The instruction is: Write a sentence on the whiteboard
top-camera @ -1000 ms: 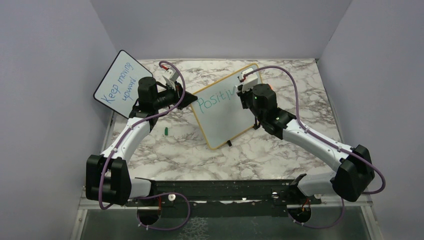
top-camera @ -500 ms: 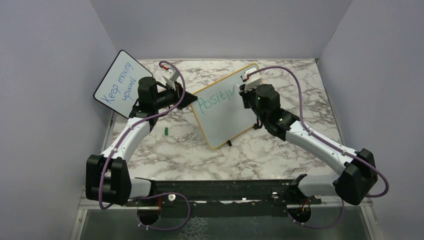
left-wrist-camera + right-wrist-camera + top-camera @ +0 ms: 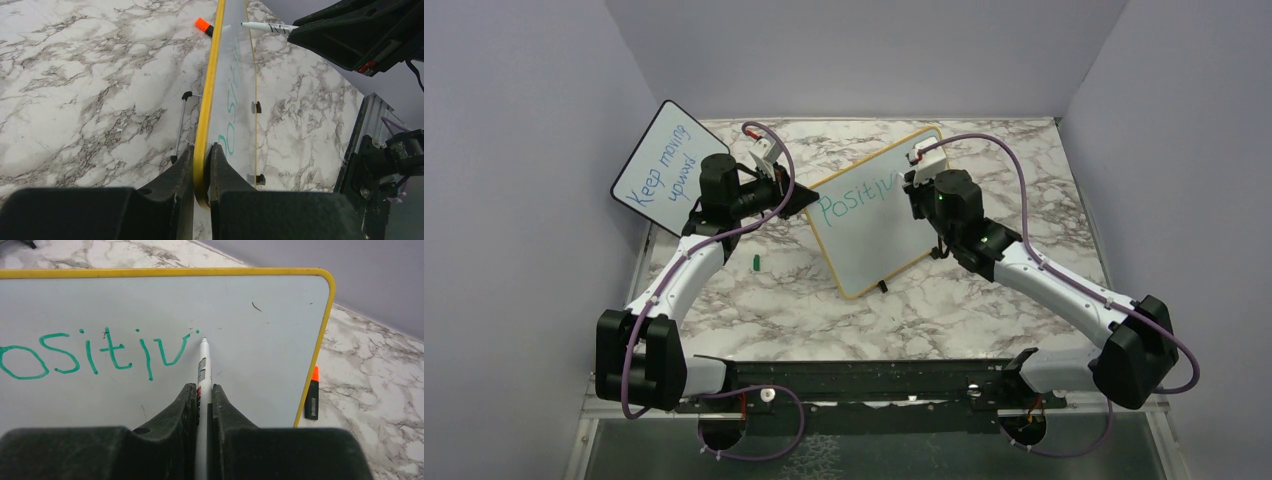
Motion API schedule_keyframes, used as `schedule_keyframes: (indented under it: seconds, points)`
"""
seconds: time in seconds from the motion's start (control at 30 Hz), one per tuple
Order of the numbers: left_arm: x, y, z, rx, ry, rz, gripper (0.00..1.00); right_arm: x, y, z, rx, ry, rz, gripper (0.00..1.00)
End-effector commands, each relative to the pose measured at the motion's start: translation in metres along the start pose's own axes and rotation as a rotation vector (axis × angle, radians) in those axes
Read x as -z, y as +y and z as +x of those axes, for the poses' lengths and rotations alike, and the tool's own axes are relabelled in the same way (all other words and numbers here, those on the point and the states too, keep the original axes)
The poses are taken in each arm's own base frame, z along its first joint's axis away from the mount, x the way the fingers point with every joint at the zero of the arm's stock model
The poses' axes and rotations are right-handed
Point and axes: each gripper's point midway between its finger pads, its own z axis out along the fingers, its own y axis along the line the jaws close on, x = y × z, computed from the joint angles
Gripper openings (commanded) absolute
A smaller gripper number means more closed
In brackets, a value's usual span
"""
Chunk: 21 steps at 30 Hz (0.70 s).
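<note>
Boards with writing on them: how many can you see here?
2. The yellow-framed whiteboard stands mid-table; the smaller black-framed board leans at the back left. No others show, though the arms could hide something.

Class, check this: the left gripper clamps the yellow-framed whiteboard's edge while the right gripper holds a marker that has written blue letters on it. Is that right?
One slip: the letters on the whiteboard are green, not blue, as the right wrist view shows. The left gripper does clamp its edge and the right gripper does hold the marker.

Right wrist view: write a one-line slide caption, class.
Right gripper holds a marker beside the unfinished green sentence on the yellow-framed whiteboard.
</note>
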Motion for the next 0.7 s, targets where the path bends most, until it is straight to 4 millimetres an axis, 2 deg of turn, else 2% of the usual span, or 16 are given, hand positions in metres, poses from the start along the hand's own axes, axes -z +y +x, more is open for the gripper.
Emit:
schedule_keyframes:
  seconds: [0.0, 0.33, 0.67]
  points:
    - [-0.0027, 0.0128, 0.04, 0.032, 0.115, -0.047, 0.0, -0.0033, 0.0025, 0.0072, -0.015, 0.012, -0.009, 0.0]
    - [-0.0027, 0.0125, 0.0402, 0.032, 0.115, -0.045, 0.0, -0.0067, 0.0054, 0.0028, -0.026, 0.003, -0.025, 0.0]
    - [-0.0029, 0.012, 0.0399, 0.033, 0.113, -0.042, 0.0, -0.0099, 0.0057, 0.0077, -0.02, 0.016, -0.026, 0.0]
